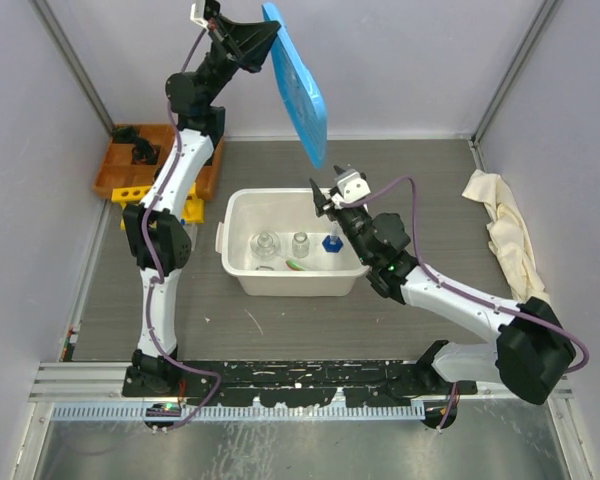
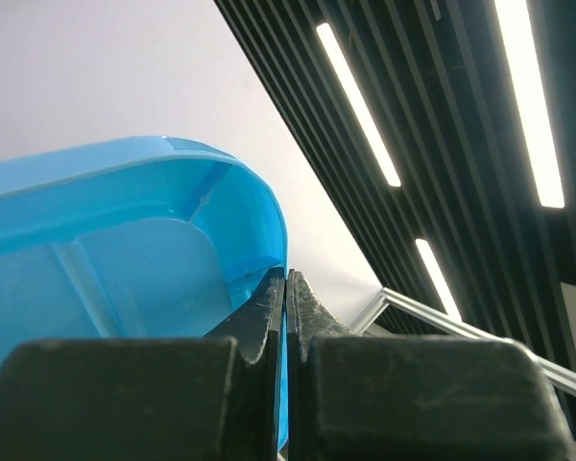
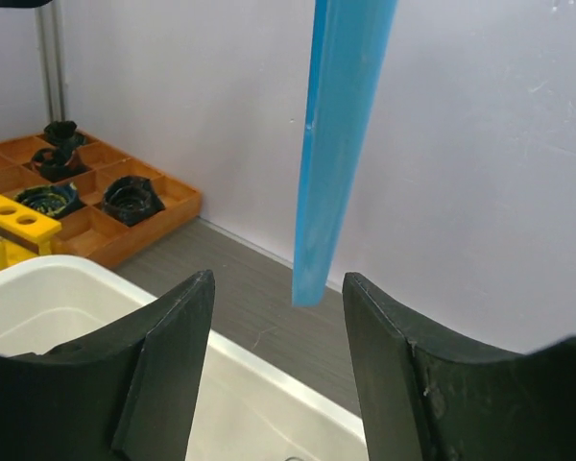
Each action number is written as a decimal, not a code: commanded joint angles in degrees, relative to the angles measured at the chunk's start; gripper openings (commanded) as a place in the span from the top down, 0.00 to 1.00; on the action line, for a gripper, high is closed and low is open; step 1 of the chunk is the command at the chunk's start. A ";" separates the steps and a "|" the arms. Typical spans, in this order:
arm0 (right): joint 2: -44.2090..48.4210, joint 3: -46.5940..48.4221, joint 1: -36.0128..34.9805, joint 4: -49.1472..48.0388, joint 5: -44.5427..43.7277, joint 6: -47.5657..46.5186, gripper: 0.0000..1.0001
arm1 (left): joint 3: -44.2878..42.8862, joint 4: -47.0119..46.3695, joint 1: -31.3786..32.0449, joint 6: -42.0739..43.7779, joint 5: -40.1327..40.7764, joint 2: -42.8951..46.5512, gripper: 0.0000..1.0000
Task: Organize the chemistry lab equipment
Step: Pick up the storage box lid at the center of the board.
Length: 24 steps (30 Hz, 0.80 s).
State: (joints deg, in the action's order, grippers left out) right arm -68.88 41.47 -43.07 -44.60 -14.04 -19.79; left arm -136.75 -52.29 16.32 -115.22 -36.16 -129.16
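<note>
From above, a glass flask (image 1: 265, 245), blue-based measuring cylinder and green spoon (image 1: 298, 265) are seen inside the white bin (image 1: 238, 206). Close up, the left gripper (image 2: 286, 288) is shown clamped on the blue lid (image 2: 125, 240), and the right gripper (image 3: 278, 283) spread apart, empty.

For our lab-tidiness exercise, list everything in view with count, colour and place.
lid: 1, blue, held up over the table
bin: 1, white, table centre
glass vessels: 2, clear, in bin
measuring cylinder: 1, clear with blue base, in bin
spoon: 1, green, in bin
rack: 1, yellow, beside tray
tray: 1, orange, back left
black parts: 4 seen, black, in tray
cloth: 1, cream, right side
left arm: 1, white-black, raised, jaws shut on lid
right arm: 1, white-black, jaws open above bin's far right corner
</note>
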 commanded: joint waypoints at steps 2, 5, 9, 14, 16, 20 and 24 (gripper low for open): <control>-3.22 5.66 -0.11 -9.46 -0.43 -3.31 0.39 | 0.05 -6.15 0.93 -2.19 2.93 1.45 1.00; -4.58 5.79 -0.09 -11.03 -1.49 -4.91 0.39 | 0.14 -6.67 0.92 -2.88 3.21 1.60 1.00; -5.78 6.34 -0.08 -11.97 -2.13 -7.27 0.39 | 0.29 -7.61 0.92 -3.51 3.58 1.97 1.00; -7.84 7.82 0.49 -13.37 -1.95 -10.08 0.38 | 1.70 -9.19 0.96 -4.59 4.25 2.48 1.00; -8.52 8.69 1.34 -13.38 -1.25 -9.91 0.38 | 2.36 -9.48 0.92 -4.75 4.36 2.89 1.00; -9.94 10.78 3.25 -12.56 0.90 -8.11 0.38 | 2.75 -9.68 1.00 -4.75 4.35 3.36 1.00; -11.74 12.97 4.32 -12.20 3.90 -6.30 0.39 | 3.49 -9.81 1.02 -4.66 4.46 3.89 1.00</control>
State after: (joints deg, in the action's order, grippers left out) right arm -79.64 50.33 -39.72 -53.17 -13.34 -27.92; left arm -132.99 -57.63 17.30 -119.35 -33.69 -129.21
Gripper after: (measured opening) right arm 0.620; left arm 0.007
